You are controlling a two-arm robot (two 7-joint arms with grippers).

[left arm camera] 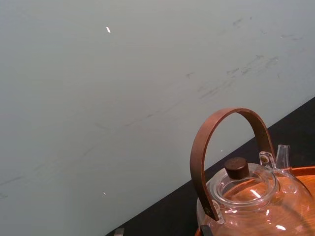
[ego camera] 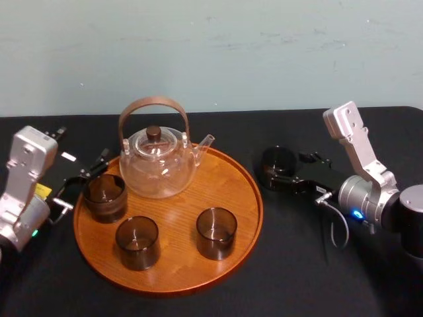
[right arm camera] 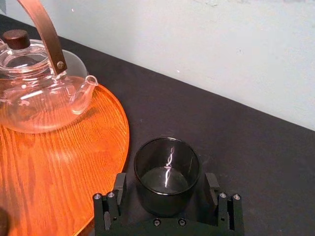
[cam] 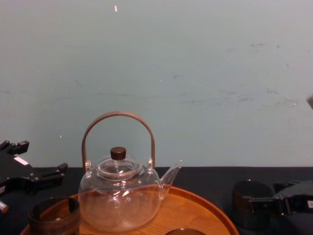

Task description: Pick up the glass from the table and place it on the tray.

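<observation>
Three glasses and one teapot sat on your tray. Your right pincer stood open around a fourth glass, and your left pincer was open beside the tray.

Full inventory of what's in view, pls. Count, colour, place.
table: 1, black top, spans the scene
wall: 1, pale blue-green, behind the table
tray: 1, round, orange-brown wood, centre-left on the table
teapot: 1, clear glass with brown handle and dark knob, on the tray's far part
glasses on tray: 3, dark smoky, one at the left rim, two on the near part
glass on table: 1, dark smoky, upright, just right of the tray
left end effector: 1, black, at the tray's left rim beside the left glass
right end effector: 1, black, open, one finger on each side of the glass on table, gaps on both sides
</observation>
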